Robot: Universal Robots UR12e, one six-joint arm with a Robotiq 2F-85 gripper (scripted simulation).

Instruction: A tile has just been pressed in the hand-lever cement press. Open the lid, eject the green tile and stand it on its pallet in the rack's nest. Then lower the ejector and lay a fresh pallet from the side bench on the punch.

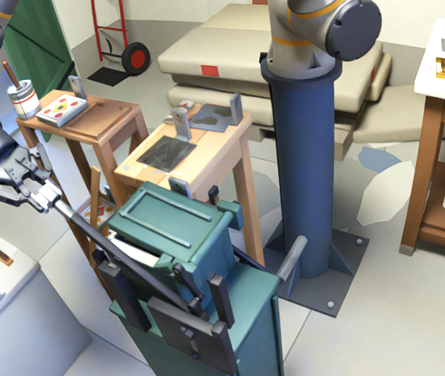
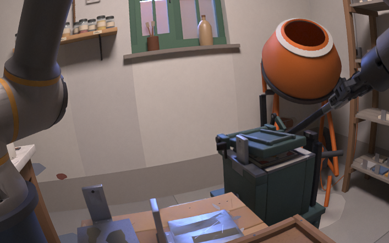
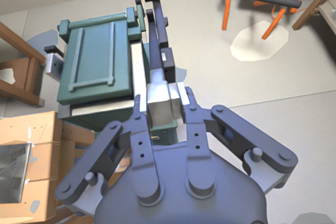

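Observation:
The green cement press (image 1: 198, 279) (image 2: 268, 172) stands in front of the arm's blue pedestal, and its ribbed lid (image 1: 170, 222) (image 2: 265, 140) (image 3: 95, 60) is tilted slightly up, with a pale strip showing under its edge. I cannot see the tile itself. A long dark hand lever (image 1: 121, 259) (image 2: 307, 121) slants up from the press's side. I grip the lever's silver end (image 3: 160, 105) in my gripper (image 1: 46, 196) (image 2: 336, 98) (image 3: 163, 99), closed around it. Steel pallets (image 1: 166, 151) (image 2: 204, 226) lie on the side bench (image 1: 190, 154).
An orange cement mixer (image 2: 300, 60) stands behind the press. A wooden rack (image 2: 380, 121) with tiles is at the far right of the room. A second wooden table (image 1: 81, 113) holds a patterned tile and a pot. A grey cabinet (image 1: 8, 307) stands below my wrist.

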